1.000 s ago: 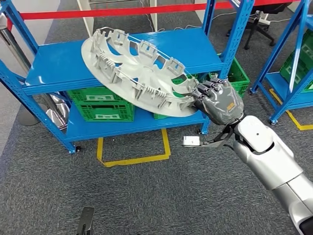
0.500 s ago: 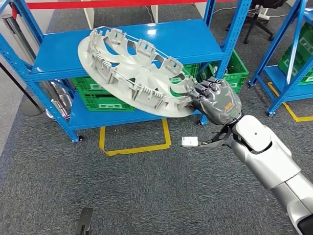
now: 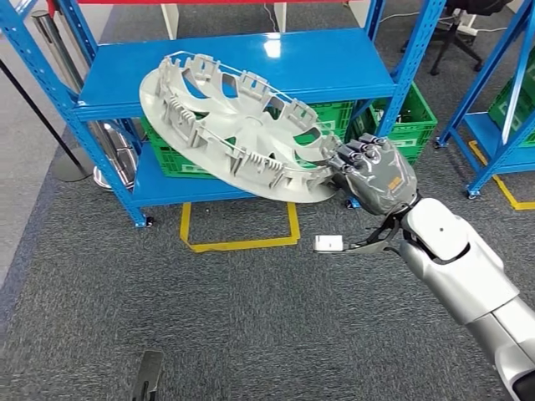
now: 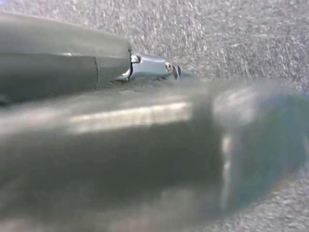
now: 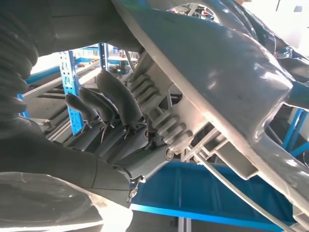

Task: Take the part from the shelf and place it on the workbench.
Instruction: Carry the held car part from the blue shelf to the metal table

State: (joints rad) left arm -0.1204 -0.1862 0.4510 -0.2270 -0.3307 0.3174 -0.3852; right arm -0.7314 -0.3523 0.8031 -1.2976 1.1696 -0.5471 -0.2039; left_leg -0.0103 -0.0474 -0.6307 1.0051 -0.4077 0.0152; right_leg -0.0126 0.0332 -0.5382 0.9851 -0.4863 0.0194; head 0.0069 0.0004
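Out beyond our right hand (image 3: 374,173), the part (image 3: 236,138), a grey wheel cover, hangs tilted in the air in front of the blue shelf (image 3: 328,63), its far edge raised and its near rim clamped in our fingers (image 5: 109,99). Its whole broad face extends leftward from that grip. Our left hand (image 4: 153,159) hangs blurred above the carpet; we cannot tell its state.

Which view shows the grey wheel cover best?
The head view: the whole wheel cover, tilted, held at its rim by the right hand. The right wrist view shows a close-up of its ribbed edge; the left wrist view shows carpet.
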